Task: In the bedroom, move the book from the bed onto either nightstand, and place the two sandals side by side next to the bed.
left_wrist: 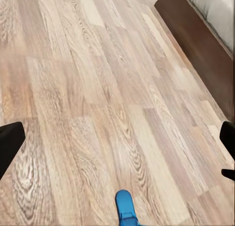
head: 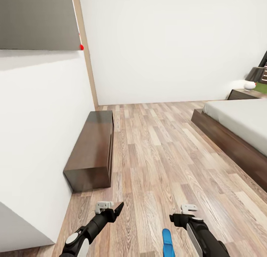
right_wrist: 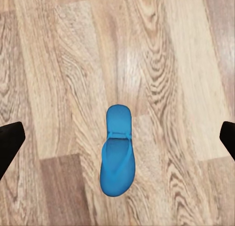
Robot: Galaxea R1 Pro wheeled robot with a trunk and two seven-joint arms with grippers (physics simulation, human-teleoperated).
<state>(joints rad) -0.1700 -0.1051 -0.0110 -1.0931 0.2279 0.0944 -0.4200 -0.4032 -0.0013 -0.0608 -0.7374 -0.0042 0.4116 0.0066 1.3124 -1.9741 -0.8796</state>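
Light wood-plank floor (right_wrist: 58, 64) carries one bright blue flat flip-flop sandal (right_wrist: 117, 152); likely light, floppy; right pincer (right_wrist: 117, 138) open above; grasp its edge.

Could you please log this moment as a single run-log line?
scene: bedroom | sandal: on floor, apart from bed | right pincer: open above sandal | left pincer: open, empty

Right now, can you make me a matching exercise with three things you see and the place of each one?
Things:
1. blue sandal
2. long low dresser
3. bed

Places:
A. against the white wall, on the robot's left
B. on the wood floor, below the right gripper
C. on the robot's right, with a nightstand beyond it

Pairs: 1-B, 2-A, 3-C
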